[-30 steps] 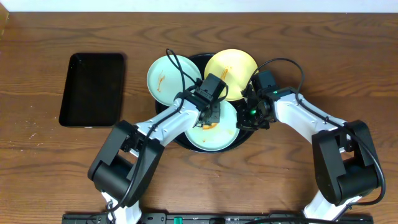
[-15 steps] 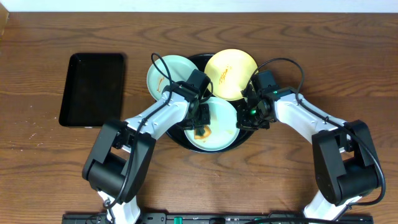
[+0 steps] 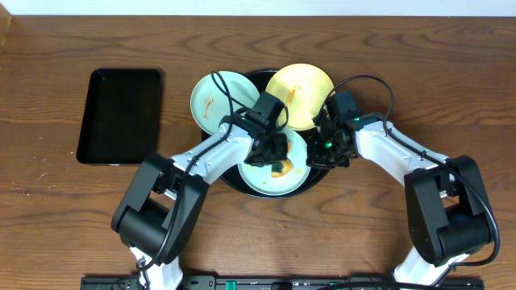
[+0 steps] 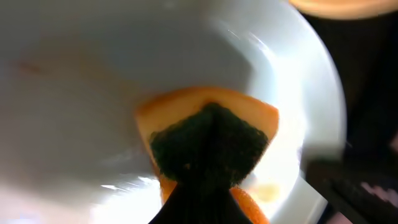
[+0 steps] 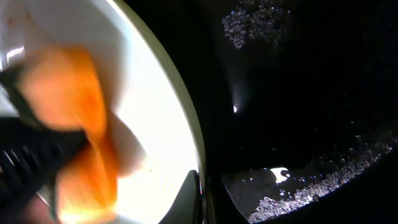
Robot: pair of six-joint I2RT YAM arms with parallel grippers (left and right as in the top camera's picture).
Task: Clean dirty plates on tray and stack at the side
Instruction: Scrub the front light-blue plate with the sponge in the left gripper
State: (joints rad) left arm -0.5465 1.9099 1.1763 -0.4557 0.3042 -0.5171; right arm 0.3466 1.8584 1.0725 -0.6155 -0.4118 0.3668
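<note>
The left gripper (image 3: 272, 151), clamped on a sponge (image 4: 208, 140), has slid right across the tray's (image 3: 230, 179) near-edge plate (image 3: 260, 179), rim-pinched by the right gripper (image 3: 321, 151); none is stacked yet.

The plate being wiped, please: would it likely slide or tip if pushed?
Probably slides: the plate looks thin and light on a glossy tray. Tipping seems unlikely, since it sits low and wide. The right jaws appear to pinch its rim, likely steadying it.

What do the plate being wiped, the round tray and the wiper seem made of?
The plate being wiped: probably plastic, pale, smooth, with glare. The round tray: glossy black, perhaps plastic; reflections, droplets. The wiper: sponge, orange foam with dark green scouring face.
</note>
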